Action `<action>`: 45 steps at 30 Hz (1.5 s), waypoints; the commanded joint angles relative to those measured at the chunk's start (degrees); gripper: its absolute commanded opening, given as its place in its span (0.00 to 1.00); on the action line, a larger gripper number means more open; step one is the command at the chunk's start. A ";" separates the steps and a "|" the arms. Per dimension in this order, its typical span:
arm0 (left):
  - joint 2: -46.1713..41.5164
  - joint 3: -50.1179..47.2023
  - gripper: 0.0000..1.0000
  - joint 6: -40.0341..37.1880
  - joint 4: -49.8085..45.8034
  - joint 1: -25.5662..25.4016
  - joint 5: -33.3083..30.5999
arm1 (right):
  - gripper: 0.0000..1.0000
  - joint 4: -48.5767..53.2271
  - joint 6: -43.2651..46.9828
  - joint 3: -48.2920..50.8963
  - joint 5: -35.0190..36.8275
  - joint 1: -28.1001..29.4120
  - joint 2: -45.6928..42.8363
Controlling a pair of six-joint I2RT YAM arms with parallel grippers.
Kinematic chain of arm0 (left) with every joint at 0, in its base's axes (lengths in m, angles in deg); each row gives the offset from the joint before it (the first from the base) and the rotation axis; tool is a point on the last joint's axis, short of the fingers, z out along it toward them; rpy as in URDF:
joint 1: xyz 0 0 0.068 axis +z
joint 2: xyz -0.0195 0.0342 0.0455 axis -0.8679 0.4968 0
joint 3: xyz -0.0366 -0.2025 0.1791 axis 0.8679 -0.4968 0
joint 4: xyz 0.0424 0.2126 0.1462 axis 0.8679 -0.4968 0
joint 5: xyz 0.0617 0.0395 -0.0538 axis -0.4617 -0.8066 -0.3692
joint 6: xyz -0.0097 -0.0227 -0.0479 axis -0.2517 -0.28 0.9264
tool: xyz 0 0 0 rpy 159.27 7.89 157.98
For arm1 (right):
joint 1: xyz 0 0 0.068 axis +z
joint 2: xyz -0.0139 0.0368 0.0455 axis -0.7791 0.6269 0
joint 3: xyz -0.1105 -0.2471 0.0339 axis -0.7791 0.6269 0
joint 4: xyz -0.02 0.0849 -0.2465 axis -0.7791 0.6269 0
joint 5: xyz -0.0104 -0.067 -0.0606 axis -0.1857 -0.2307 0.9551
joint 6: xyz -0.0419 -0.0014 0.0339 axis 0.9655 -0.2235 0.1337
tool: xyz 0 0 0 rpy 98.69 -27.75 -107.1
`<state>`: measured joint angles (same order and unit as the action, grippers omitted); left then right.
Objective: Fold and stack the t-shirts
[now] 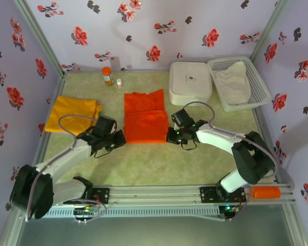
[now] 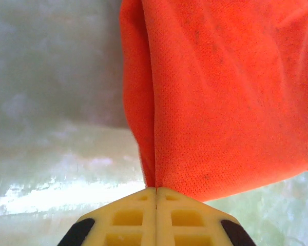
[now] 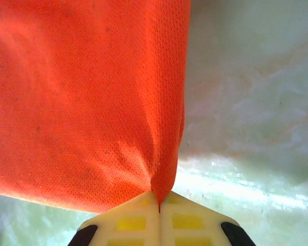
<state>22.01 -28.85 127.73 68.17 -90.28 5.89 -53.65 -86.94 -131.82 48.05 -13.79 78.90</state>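
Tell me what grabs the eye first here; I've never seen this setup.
The orange-red t-shirt lies mid-table, with the left gripper and the right gripper each shut on one of its near corners. The yellow-orange t-shirt lies flat at the table's left edge.

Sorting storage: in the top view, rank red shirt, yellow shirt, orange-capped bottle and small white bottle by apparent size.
1. red shirt
2. yellow shirt, only slightly smaller
3. orange-capped bottle
4. small white bottle

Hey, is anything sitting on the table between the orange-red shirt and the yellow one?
Nothing loose. The strip of table between the orange-red t-shirt and the yellow t-shirt is bare. Only the left gripper, shut on the orange-red corner, sits at its near end.
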 commanded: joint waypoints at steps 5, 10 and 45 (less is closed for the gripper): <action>-9.25 -2.47 0.00 8.09 -8.67 -5.28 -2.81 | 0.00 6.01 2.86 2.11 -0.79 0.92 -7.00; -11.69 2.28 0.00 9.32 -15.98 -7.80 -5.10 | 0.00 12.28 0.80 -0.65 -0.75 1.28 -11.56; -3.82 28.77 0.00 2.86 -32.24 -9.94 -7.72 | 0.00 31.07 -0.55 -23.84 -6.30 -2.09 -9.44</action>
<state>16.45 -3.37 133.93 38.86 -100.92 -0.50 -24.84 -88.49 -152.78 43.57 -14.86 68.03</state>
